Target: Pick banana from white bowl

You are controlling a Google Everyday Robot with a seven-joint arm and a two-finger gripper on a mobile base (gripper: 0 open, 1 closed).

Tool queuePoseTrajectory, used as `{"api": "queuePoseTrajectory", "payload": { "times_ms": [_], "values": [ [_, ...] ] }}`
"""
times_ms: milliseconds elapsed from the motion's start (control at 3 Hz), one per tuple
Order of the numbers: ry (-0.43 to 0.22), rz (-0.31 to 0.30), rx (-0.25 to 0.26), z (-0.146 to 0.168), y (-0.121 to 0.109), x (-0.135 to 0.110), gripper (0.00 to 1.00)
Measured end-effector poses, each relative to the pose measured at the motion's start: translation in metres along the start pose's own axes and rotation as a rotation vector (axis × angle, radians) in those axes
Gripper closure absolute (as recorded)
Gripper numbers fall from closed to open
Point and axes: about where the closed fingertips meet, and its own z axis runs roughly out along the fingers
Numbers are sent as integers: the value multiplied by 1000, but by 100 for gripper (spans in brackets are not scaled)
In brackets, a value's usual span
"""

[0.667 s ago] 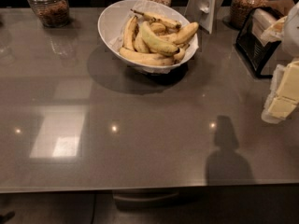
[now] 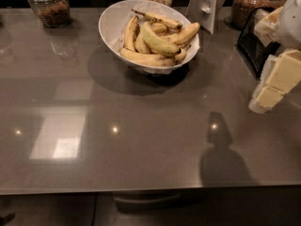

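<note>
Gripper [image 2: 269, 91] edged inward at right table [image 2: 141, 154] edge, far from white bowl [image 2: 111, 21].

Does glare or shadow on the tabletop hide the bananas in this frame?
Camera view: a bright rectangular reflection and small light spots sit on the table, away from the white bowl; the bowl shades the table front-left; the banana is well lit; the hand hangs at the right edge.

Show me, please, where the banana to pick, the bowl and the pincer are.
banana [image 2: 157, 40]: camera view, middle of the pale top one's body.
bowl [image 2: 109, 25]: camera view, bare left inner wall.
pincer [image 2: 266, 95]: camera view, at the right edge, its lower cream part.
</note>
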Motion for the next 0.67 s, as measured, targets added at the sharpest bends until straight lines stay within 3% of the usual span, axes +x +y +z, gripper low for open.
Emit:
{"api": "queuePoseTrajectory", "payload": {
  "times_ms": [333, 667],
  "values": [
    [-158, 41, 4, 6, -19, -43, 0],
    [-287, 120, -27, 14, -39, -86, 0]
  ]
}}
